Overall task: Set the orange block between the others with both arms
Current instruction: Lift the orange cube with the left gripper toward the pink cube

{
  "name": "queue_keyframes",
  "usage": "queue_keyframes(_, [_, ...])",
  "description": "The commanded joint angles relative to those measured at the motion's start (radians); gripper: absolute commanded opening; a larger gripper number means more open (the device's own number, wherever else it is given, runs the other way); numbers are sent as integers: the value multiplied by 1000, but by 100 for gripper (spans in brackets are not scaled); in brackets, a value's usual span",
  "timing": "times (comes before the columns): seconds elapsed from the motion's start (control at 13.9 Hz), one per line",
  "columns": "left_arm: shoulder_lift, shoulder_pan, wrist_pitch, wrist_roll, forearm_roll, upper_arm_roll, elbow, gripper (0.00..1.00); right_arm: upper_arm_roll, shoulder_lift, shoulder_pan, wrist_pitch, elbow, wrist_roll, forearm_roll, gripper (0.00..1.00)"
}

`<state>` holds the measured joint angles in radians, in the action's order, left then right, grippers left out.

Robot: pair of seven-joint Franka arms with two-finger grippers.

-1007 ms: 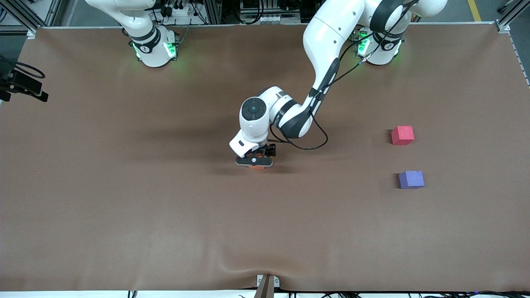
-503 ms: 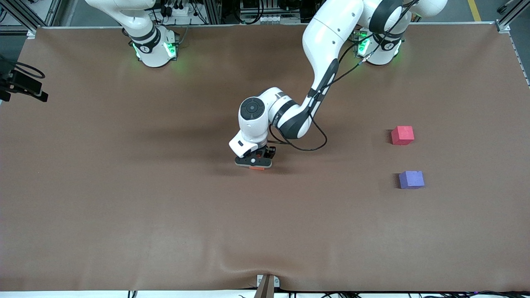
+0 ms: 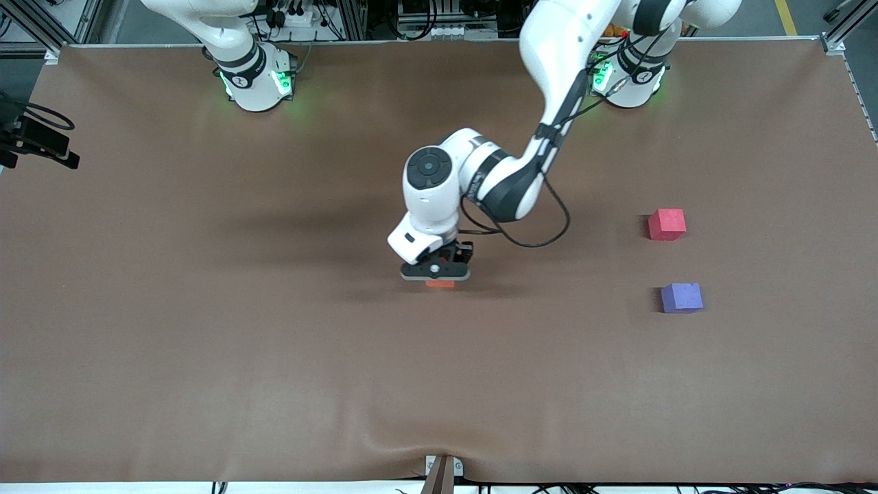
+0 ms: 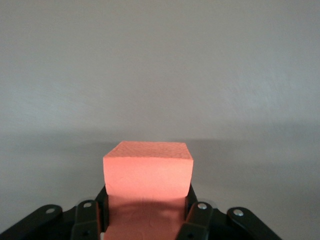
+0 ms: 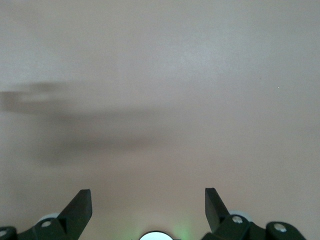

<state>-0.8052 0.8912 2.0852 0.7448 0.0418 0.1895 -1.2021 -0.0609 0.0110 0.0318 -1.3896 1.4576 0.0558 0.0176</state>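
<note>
The orange block (image 3: 440,283) is clamped between the fingers of my left gripper (image 3: 437,273), which is shut on it over the middle of the brown table. In the left wrist view the orange block (image 4: 148,172) fills the gap of the left gripper (image 4: 147,196), both pads pressed against its sides. The pinkish-red cube (image 3: 667,224) and the purple-blue cube (image 3: 682,298) rest toward the left arm's end of the table, with the purple-blue one nearer the front camera and a gap between them. My right gripper (image 5: 147,192) is open over bare table, and its arm waits by its base (image 3: 254,75).
My black right gripper (image 3: 41,140) juts in at the right arm's end of the table. The brown cloth has a wrinkle (image 3: 411,439) near a clamp (image 3: 442,470) at the edge closest to the front camera.
My left gripper has shut on the orange block and shifted slightly toward the left arm's end of the table, rising with it. The right arm and both other cubes have not moved.
</note>
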Motion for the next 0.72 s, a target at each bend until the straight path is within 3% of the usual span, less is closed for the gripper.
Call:
queue_keyframes(0.0, [92, -66, -51, -2, -17, -5, -34, 28, 18, -10, 20, 9, -2, 15, -15, 100])
queue_keyframes(0.36, [204, -175, -151, -79, -11, -8, -50, 27, 23, -10, 17, 9, -2, 12, -15, 100])
queue_keyframes(0.65, [297, -290, -165, -198, -4, -12, -114, 28, 23, -10, 17, 9, -2, 12, -15, 100])
